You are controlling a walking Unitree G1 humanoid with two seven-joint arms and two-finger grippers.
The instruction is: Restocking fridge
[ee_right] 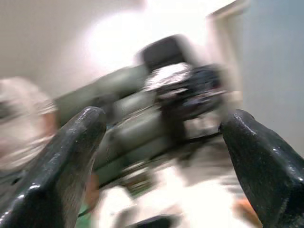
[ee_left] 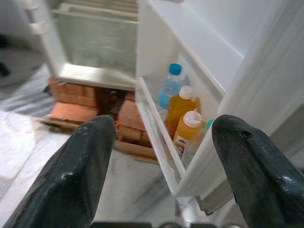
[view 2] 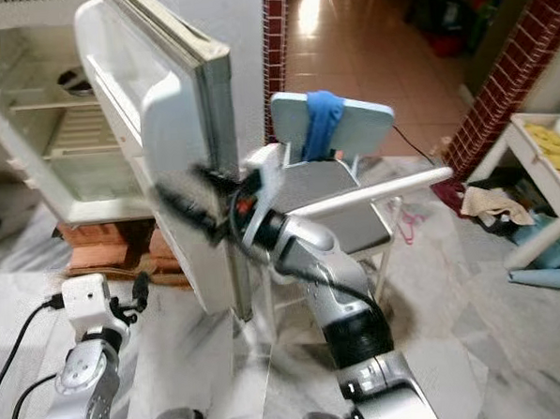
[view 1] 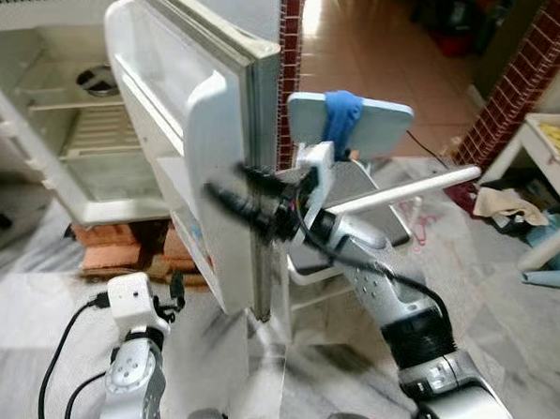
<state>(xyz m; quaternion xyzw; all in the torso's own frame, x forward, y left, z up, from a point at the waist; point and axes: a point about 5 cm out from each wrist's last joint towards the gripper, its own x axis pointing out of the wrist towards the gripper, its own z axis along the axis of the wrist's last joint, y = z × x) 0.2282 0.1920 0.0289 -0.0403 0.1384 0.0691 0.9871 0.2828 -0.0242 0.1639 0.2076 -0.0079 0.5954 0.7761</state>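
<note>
Landmark: fridge door [view 1: 177, 130], swung open, edge-on to robot. Fridge body [view 1: 64, 118] left of door, shelves w/ a dark round dish [view 1: 97, 80]. Left pincer [ee_left: 159, 166] low, left of door, fingers spread apart, nothing held. Door's bottom rack [ee_left: 159, 137] holds bottles: blue-cap water bottle [ee_left: 170, 85], two orange bottles [ee_left: 179, 107] beside it. Right pincer [view 1: 237, 200] blurred, at door's outer edge, fingers wide open in wrist view, empty. Right of door: chair [view 1: 351, 121] w/ blue cloth [view 1: 339, 113].
</note>
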